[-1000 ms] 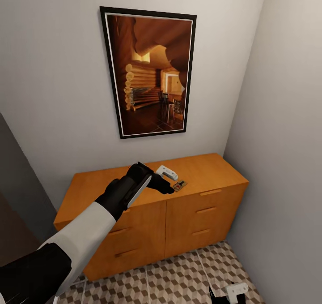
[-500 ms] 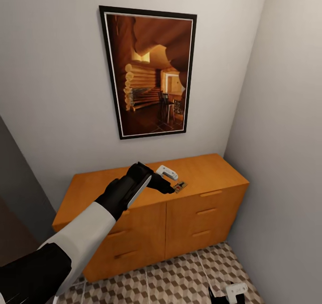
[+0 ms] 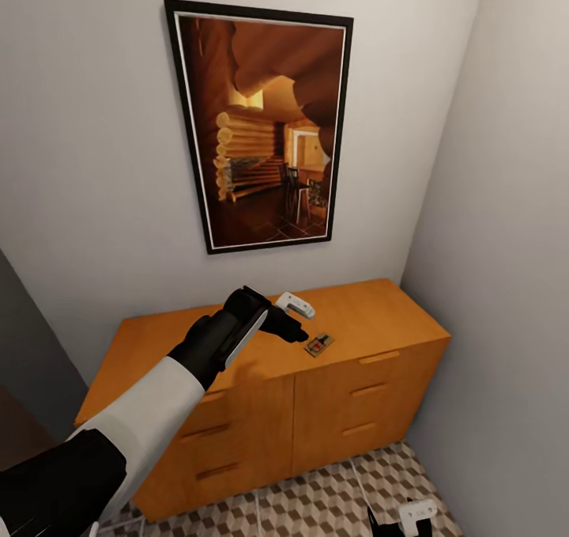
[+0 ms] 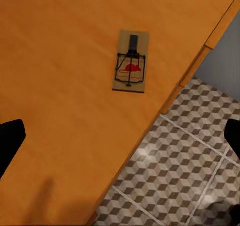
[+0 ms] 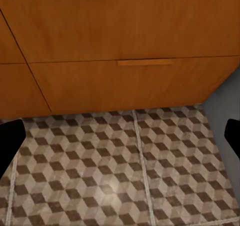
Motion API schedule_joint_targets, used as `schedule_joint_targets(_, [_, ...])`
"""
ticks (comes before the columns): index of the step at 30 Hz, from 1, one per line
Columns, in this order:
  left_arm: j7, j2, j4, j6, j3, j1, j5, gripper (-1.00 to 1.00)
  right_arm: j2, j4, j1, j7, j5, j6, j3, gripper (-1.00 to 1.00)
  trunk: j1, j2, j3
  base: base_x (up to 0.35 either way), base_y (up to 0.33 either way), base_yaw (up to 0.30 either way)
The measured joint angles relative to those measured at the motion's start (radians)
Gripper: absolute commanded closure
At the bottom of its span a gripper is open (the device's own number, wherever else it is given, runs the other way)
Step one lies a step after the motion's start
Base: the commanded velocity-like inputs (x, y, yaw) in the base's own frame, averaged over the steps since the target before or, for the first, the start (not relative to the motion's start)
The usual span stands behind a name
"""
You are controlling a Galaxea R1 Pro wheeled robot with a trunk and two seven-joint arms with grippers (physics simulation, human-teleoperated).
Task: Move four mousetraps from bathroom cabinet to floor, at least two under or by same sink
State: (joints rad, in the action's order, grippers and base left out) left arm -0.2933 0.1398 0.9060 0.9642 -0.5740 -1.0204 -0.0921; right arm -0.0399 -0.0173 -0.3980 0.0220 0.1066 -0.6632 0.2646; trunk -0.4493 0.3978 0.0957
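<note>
In the head view, one mousetrap (image 3: 318,345) is seen lying flat on the top of the cabinet (image 3: 190,343), close to its front edge and nearer its right end than its left. The left gripper (image 3: 294,321) is held above that top, just short of the trap, which lies beyond the fingertips toward the right front corner; its jaws are spread and nothing is held. The right gripper (image 3: 399,519) is cut off low over the bathroom floor (image 3: 316,497), so the left arm is judged by far the nearer. In the left wrist view, the mousetrap (image 4: 131,61) is seen well ahead of the dark fingertips (image 4: 11,141), its long axis running at a slant to the cabinet's front edge, red mark uppermost. In the right wrist view, a drawer front with its bar handle (image 5: 145,62) and cube-patterned tiles are shown, with spread, empty fingertips at the margins. Only one trap can be made out.
</note>
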Motion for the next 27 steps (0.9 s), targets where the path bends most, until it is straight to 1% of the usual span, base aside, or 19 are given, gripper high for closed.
schedule_joint_targets(10, [0.000,0.000,-0.003,0.000,-0.002,0.000,-0.002,-1.00,-0.001,0.001,0.000,0.001,0.000,-0.001,0.000,-1.00,0.000,0.000,0.000,0.017,0.000,0.000])
schedule_joint_targets(21, [0.000,0.000,-0.005,0.000,-0.003,0.000,-0.002,-1.00,-0.021,0.002,0.004,-0.003,0.000,-0.002,-0.001,-1.00,0.000,0.000,0.000,0.001,0.000,0.000])
schedule_joint_targets(25, [0.000,0.000,-0.006,0.000,-0.003,0.000,-0.001,-1.00,-0.024,0.002,0.041,-0.006,0.000,-0.004,-0.001,-1.00,0.000,0.000,0.000,0.000,0.000,0.000])
schedule_joint_targets(27, [0.000,0.000,-0.006,0.000,-0.003,0.000,-0.001,-1.00,-0.025,0.002,0.076,-0.007,0.000,-0.007,-0.001,-1.00,0.000,0.000,0.000,0.000,0.000,0.000])
